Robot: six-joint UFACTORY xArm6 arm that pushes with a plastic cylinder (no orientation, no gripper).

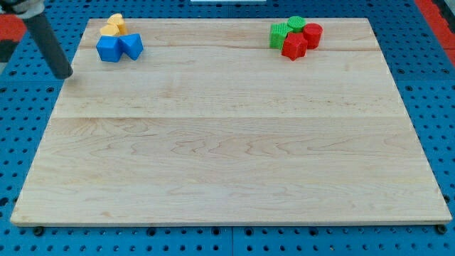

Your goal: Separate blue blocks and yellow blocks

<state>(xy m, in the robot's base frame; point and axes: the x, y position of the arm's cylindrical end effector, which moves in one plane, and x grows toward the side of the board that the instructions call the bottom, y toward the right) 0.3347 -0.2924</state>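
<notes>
Two blue blocks sit at the board's top left: one chunky blue block (109,49) and one wedge-like blue block (131,46) to its right, touching it. Two yellow blocks touch them from above: one yellow block (109,31) and one rounded yellow block (117,22) behind it. My tip (65,74) is at the board's left edge, to the left of and slightly below the blue blocks, apart from them.
At the top right, a green ribbed block (279,34), a green round block (296,23), a red star-like block (293,47) and a red round block (312,35) huddle together. The wooden board (227,142) lies on a blue perforated table.
</notes>
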